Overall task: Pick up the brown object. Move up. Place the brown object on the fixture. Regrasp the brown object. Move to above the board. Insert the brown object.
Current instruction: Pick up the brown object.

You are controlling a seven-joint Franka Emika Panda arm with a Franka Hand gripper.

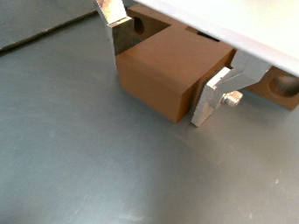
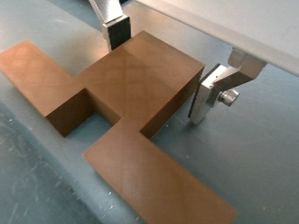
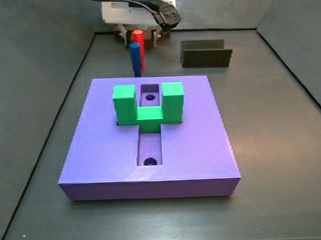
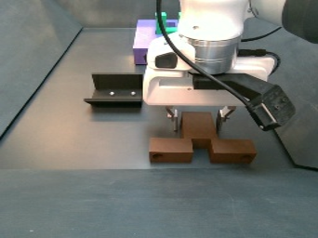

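The brown object lies flat on the grey floor, well apart from the fixture and far from the purple board. It is a blocky, stepped piece with a middle block jutting out sideways. The pincer is lowered over that middle block, its fingers straddling it at or very near both side faces, not visibly lifting. The piece looks rigid, matte and fairly light; the flat-sided middle block seems the sensible hold.

You see the brown object in orange-brown between the gripper's silver fingers. The board is purple with a bright green block; the fixture is dark.
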